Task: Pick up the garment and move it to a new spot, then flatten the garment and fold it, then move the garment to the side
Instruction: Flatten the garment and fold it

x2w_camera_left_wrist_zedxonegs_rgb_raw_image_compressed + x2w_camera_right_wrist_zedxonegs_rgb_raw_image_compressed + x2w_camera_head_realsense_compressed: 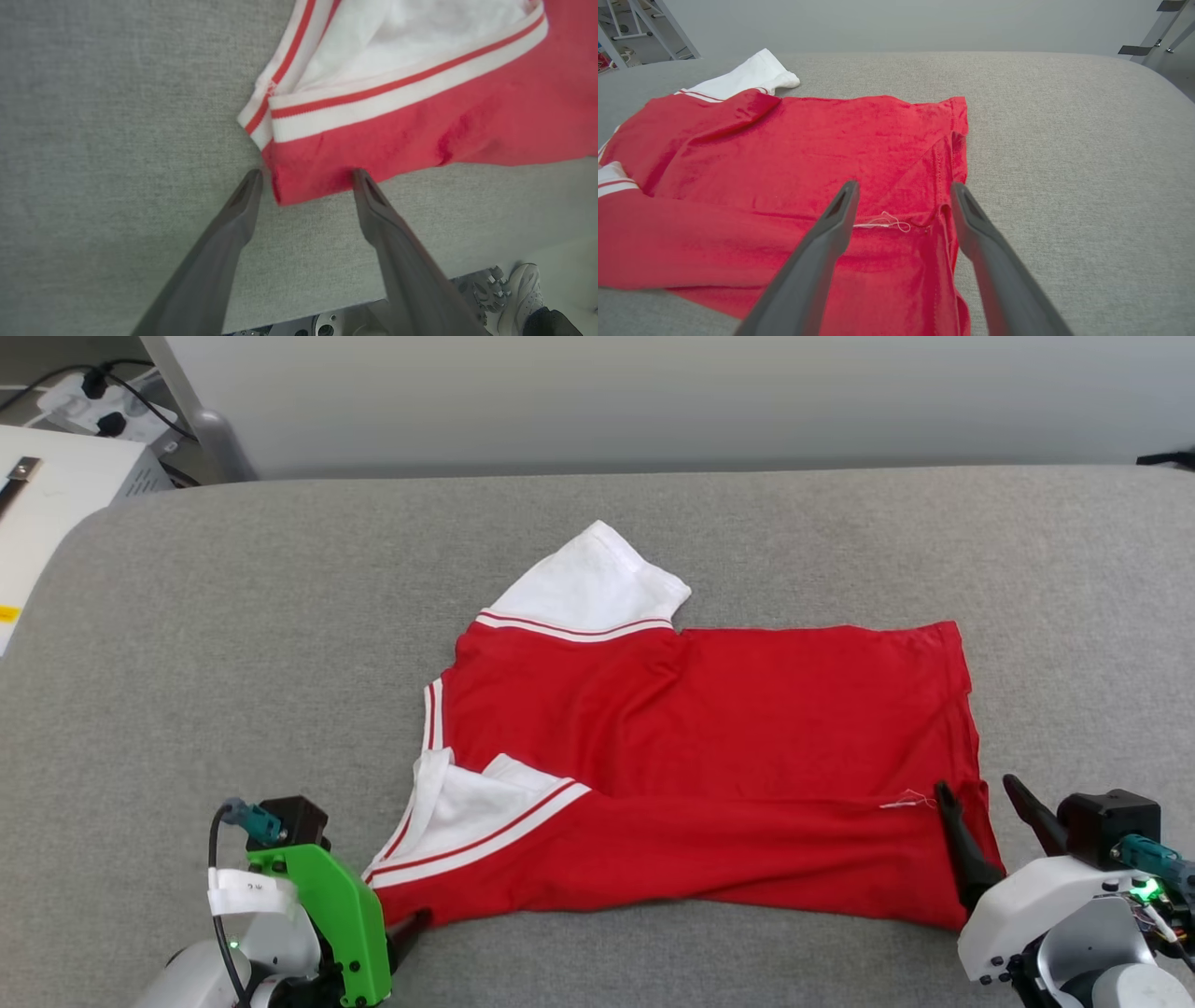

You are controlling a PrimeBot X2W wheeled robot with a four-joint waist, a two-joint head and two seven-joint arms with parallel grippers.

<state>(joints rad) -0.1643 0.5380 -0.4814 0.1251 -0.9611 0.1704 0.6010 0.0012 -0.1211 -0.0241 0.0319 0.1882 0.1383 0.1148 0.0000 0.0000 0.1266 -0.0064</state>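
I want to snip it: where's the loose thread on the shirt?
A red shirt lies on the grey surface. At its right end, by the right gripper, a thin white thread curls on the fold, the sole white on that end.

Robot lab or test room, plain pale wall [653, 392], grey cloth-covered desk [187, 616], power strip [67, 398] with black plugs at upper left, metal stand legs [676, 29] at upper left
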